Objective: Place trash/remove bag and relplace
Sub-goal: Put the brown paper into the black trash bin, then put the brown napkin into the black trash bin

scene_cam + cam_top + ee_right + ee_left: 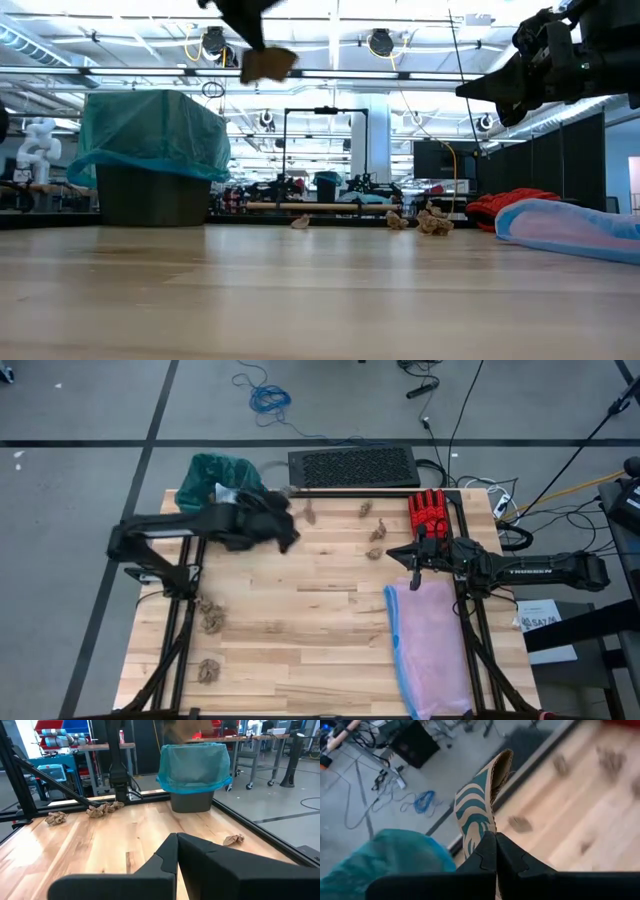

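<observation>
My left gripper hangs high over the table's far left part, just right of the dark bin lined with the teal bag. It is shut on a brown paper piece printed with teal stripes, which also shows in the low view, paper piece. The bin stands upright on the table, the bag folded over its rim. Several brown wads lie on the wood: one, another, a third. My right gripper is shut and raised above the pink bag's far end. My left gripper pinches the striped paper piece by its lower end between the two fingers. The piece is lifted clear of the table and juts out past the fingertips. In the low view it hangs just below the gripper.
A red glove lies at the far right, beside my right arm. The pale pink bag with a blue edge lies spread along the right side. More wads lie near the left edge. A black mat sits on the floor beyond the far edge.
</observation>
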You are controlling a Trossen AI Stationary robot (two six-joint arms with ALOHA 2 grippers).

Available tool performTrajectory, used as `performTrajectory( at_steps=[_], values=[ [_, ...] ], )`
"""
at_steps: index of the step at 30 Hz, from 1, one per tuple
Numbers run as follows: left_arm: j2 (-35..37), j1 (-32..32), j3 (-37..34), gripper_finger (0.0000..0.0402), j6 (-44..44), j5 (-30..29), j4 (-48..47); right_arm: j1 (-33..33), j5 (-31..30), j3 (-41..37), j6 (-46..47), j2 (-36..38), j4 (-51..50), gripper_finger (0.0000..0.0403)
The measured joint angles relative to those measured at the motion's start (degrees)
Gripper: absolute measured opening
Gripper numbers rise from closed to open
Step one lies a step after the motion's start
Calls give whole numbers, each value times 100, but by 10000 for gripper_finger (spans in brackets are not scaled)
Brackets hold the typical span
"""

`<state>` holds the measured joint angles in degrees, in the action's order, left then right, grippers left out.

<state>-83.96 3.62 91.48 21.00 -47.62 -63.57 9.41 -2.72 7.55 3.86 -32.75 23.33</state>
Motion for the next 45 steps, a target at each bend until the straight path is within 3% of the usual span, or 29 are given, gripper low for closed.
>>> performTrajectory(
  at_steps=[7,16,23,28,38,42,45],
  values=[
    [811,692,9,0,5,2,-429,-1,-1,0,7,-2,40,0],
    [778,1944,4,0,1343,-61,-2609,-2,0,0,149,-2,39,0],
    [776,2621,0,2,1219,219,-2575,-1,-1,0,146,-2,37,0],
    [670,2756,0,30,681,206,-2569,-2,0,0,146,-2,35,0],
    [592,2752,0,126,256,233,-2520,-1,-1,0,146,-2,9,0],
    [639,2663,0,134,-90,538,-2535,-2,0,0,146,-2,9,0],
    [653,2298,2,117,-81,1019,-2499,0,-1,0,139,-2,9,0]
  ],
)
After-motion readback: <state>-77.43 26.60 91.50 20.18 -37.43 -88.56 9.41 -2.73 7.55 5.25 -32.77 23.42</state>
